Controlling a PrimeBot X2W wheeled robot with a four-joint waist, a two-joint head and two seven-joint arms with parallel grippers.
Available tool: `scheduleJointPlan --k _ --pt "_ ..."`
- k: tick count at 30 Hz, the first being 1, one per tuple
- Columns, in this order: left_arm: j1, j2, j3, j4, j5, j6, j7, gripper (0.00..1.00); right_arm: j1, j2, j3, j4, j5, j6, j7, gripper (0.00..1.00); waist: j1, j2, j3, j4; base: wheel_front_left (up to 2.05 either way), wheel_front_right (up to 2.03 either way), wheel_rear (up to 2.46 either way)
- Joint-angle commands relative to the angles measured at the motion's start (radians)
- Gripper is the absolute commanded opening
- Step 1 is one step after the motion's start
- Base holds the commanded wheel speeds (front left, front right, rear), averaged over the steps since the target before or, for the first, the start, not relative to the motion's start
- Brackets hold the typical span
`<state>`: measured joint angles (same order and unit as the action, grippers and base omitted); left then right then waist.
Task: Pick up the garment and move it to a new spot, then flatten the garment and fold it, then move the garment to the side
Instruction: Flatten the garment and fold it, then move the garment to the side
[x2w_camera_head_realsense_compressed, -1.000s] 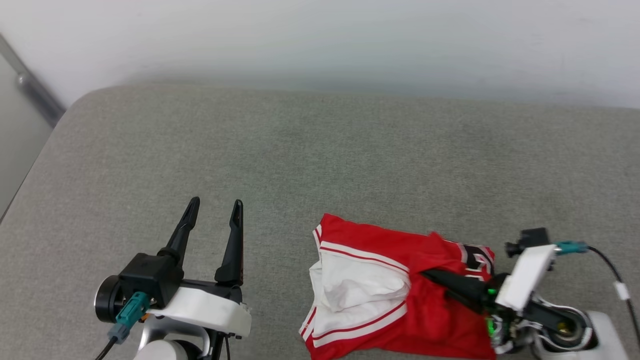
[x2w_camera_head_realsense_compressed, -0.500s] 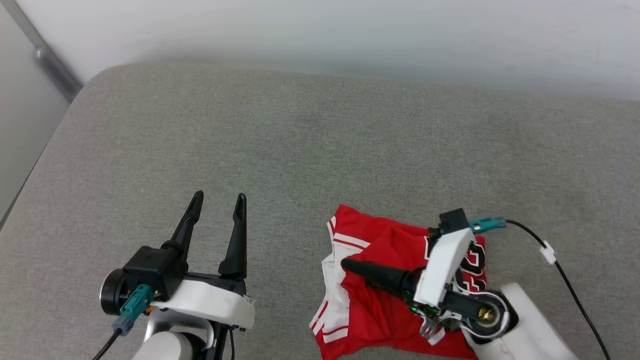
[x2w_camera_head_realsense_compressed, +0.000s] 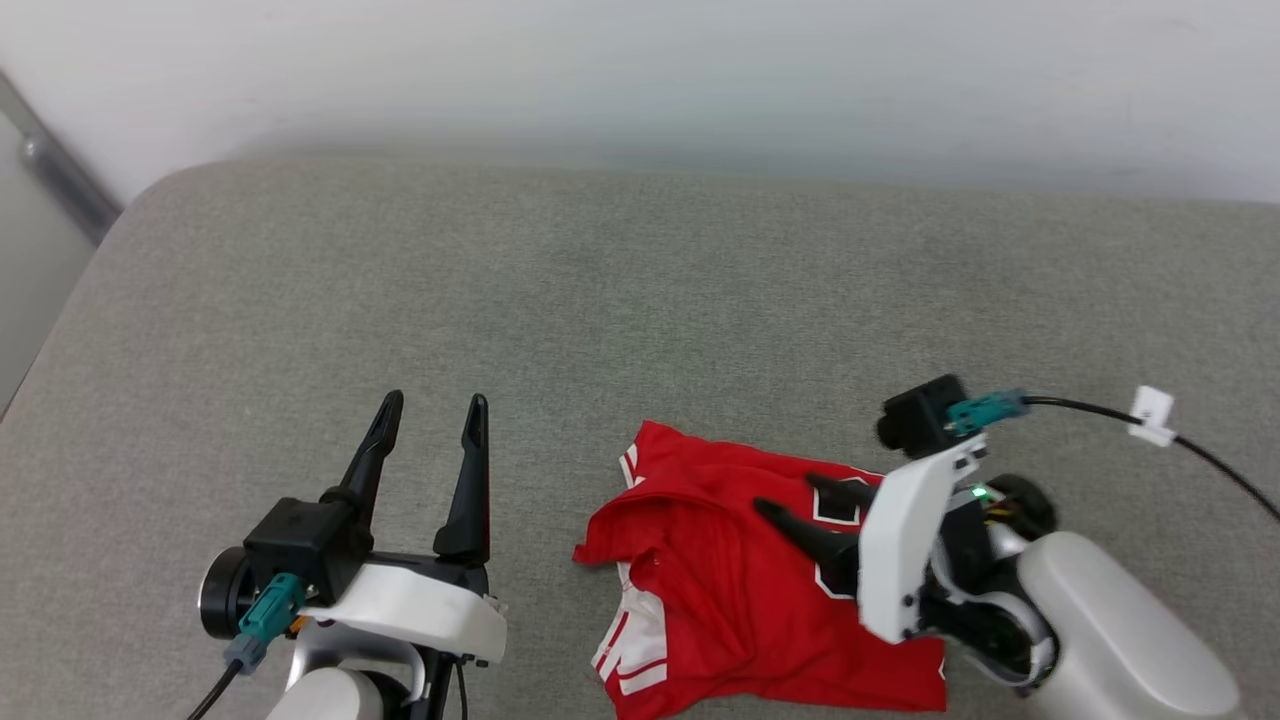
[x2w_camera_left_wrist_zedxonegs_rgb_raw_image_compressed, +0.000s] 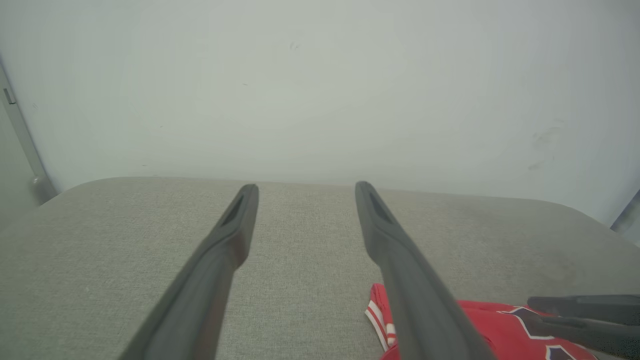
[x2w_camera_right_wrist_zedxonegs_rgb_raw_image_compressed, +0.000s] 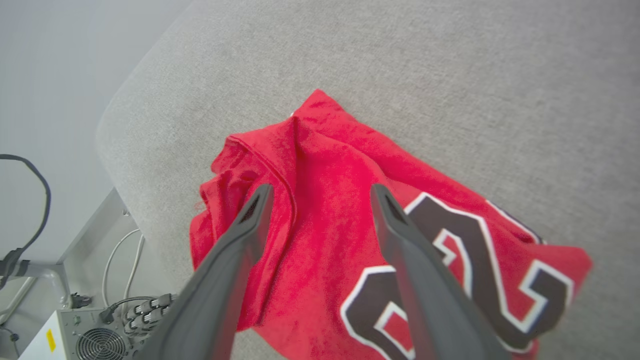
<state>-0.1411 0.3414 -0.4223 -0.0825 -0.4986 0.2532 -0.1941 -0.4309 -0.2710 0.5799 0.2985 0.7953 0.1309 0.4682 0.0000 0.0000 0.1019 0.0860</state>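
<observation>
While the red soft-fabric jersey (x2w_camera_head_realsense_compressed: 720, 600) lies crumpled, nothing grips it.
Right end effector (x2w_camera_right_wrist_zedxonegs_rgb_raw_image_compressed: 320, 190) wide above it; left end effector (x2w_camera_head_realsense_compressed: 435, 400) wide, well apart.

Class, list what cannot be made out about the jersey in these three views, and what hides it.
Head view: the jersey's right part, behind the right arm.
Right wrist view: the black numbers, partly covered by the right tool and cut off by the bottom edge.
Left wrist view: most of the jersey, behind the left tool and the bottom edge.
</observation>
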Motion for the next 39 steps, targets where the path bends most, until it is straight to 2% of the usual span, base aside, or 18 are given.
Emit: scheduleJointPlan --k 1,5,8,15,19,25,30,39 --pt "0.011 0.005 0.003 0.003 -0.002 0.004 -0.006 1.0 0.007 -0.018 -0.016 -0.005 -0.034 0.0 -0.022 1.0 0.0 0.0 -0.006 -0.011 0.0 0.0 0.0" --pt "0.023 0.01 0.013 0.004 -0.004 0.015 -0.011 1.0 0.053 -0.074 -0.104 -0.024 -0.193 0.0 -0.108 1.0 0.0 0.0 -0.015 -0.035 0.0 0.0 0.0" --pt "0.038 0.016 0.023 0.008 -0.007 0.023 -0.014 1.0 0.107 -0.089 -0.211 -0.05 -0.292 0.0 -0.174 1.0 0.0 0.0 -0.025 -0.058 0.0 0.0 0.0" --pt "0.067 0.018 0.047 0.025 -0.022 0.036 -0.031 1.0 0.238 -0.043 -0.5 -0.183 -0.426 0.0 -0.331 1.0 0.0 0.0 -0.045 -0.098 0.0 0.0 0.0" --pt "0.085 0.022 0.06 0.037 -0.026 0.037 -0.041 1.0 0.304 0.001 -0.589 -0.29 -0.452 0.0 -0.398 1.0 0.0 0.0 -0.058 -0.112 0.0 0.0 0.0" --pt "0.125 0.032 0.063 0.058 -0.025 0.043 -0.047 1.0 0.417 0.056 -0.623 -0.403 -0.486 0.0 -0.43 1.0 0.0 0.0 -0.097 -0.118 0.0 0.0 0.0" --pt "0.162 0.041 0.066 0.063 -0.022 0.05 -0.053 1.0 0.498 0.098 -0.633 -0.471 -0.51 0.0 -0.412 1.0 0.0 0.0 -0.115 -0.126 0.0 0.0 0.0" --pt "0.192 0.047 0.075 0.056 -0.027 0.062 -0.056 1.0 0.533 0.129 -0.64 -0.507 -0.514 0.0 -0.381 1.0 0.0 0.0 -0.121 -0.133 0.0 0.0 0.0"
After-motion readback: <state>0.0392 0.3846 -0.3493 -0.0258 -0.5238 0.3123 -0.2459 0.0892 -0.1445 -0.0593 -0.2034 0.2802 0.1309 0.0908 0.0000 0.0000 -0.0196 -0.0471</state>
